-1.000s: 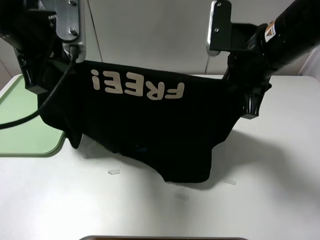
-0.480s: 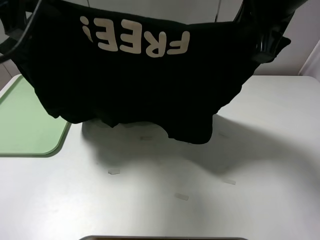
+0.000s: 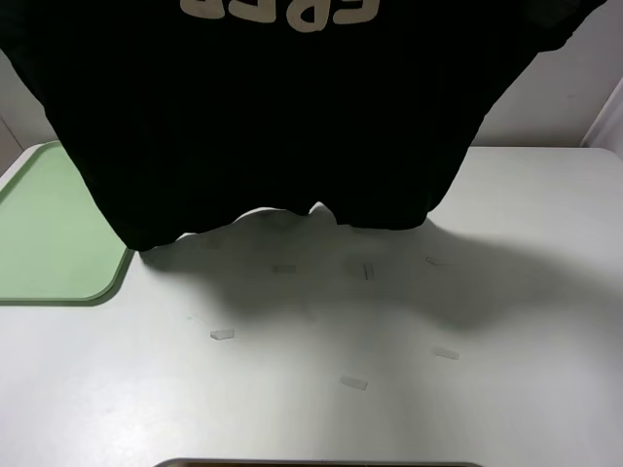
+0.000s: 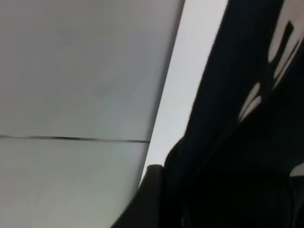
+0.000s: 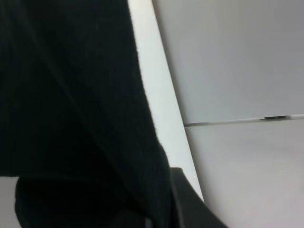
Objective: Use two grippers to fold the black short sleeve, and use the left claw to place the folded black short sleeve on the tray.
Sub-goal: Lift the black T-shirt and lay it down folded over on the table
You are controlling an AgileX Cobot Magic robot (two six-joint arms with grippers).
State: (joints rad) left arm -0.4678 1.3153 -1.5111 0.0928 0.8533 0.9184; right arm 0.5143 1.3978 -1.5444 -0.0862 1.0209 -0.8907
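Observation:
The black short sleeve (image 3: 282,117) hangs spread in the air above the white table, and its lower hem is just off the surface. Its pale lettering (image 3: 282,8) is cut off by the top edge of the high view. The mint-green tray (image 3: 49,243) lies at the table's left edge, partly behind the shirt's left corner. Both grippers are out of the high view, above it. In the left wrist view the shirt (image 4: 247,142) bunches by a dark fingertip (image 4: 153,183). In the right wrist view the fabric (image 5: 71,118) bunches by another fingertip (image 5: 187,197).
Small clear tape-like scraps (image 3: 222,335) (image 3: 353,382) (image 3: 446,353) lie on the white table (image 3: 506,399). A dark edge (image 3: 321,463) shows at the table's front. A pale wall stands behind.
Both arms have risen out of the top of the high view, lifting the shirt. Its hem has come off the table and the lettering has moved up to the frame's top edge.

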